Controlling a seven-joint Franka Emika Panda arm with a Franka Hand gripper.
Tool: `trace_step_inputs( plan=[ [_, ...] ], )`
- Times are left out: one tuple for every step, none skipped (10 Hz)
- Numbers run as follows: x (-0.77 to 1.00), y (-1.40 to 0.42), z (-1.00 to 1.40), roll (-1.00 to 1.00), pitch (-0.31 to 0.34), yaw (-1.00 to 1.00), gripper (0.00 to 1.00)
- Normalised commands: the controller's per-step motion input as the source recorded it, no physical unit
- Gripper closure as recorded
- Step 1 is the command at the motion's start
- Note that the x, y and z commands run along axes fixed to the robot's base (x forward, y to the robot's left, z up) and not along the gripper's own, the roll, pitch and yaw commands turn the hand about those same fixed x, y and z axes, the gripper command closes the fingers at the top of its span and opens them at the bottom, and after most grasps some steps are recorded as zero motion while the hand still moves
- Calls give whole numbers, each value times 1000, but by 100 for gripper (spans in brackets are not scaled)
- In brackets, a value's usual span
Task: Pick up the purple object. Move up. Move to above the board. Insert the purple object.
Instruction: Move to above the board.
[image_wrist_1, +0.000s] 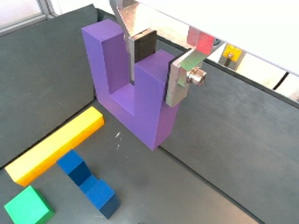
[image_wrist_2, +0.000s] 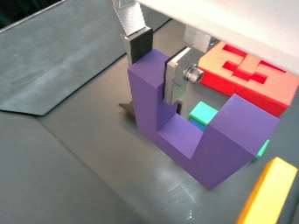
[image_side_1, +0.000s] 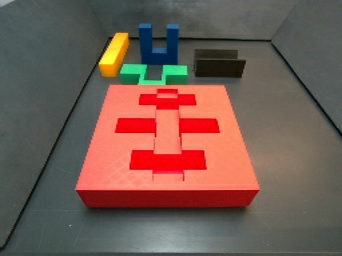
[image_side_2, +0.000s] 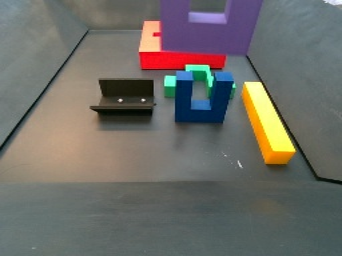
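Observation:
My gripper (image_wrist_1: 160, 63) is shut on one prong of the purple object (image_wrist_1: 135, 96), a violet U-shaped block, and holds it in the air, prongs up. Both wrist views show the flat fingers pressed on either side of that prong (image_wrist_2: 158, 63). In a side view the purple object (image_side_2: 210, 28) hangs high near the top edge, in front of the board (image_side_2: 151, 42); the gripper is cut off there. The board (image_side_1: 167, 140), a large red slab with cross and bar cut-outs, lies on the floor. It also shows in a wrist view (image_wrist_2: 251, 74), beyond the block.
A blue U-shaped block (image_side_1: 159, 45), a green piece (image_side_1: 154, 72) and a yellow bar (image_side_1: 114, 53) lie behind the board. The dark fixture (image_side_1: 221, 63) stands beside them. Grey walls close in the floor.

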Motion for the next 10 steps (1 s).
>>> trace_step_inputs(
  plan=[
    [-145,-1400,144,-13,315,240,100],
    [-149,-1400,143,27,236,195,100],
    [-154,-1400,140,5,97,91,100],
    [-157,-1400,146,21,10,23,100],
    [-168,-1400,143,22,2,27,100],
    [-167,-1400,149,19,7,15,100],
    [-160,-1400,151,11,18,16,100],
    [-156,-1400,154,0,23,10,100],
    [-154,-1400,164,-2,26,9,100],
    [-146,-1400,181,2,37,11,100]
  ],
)
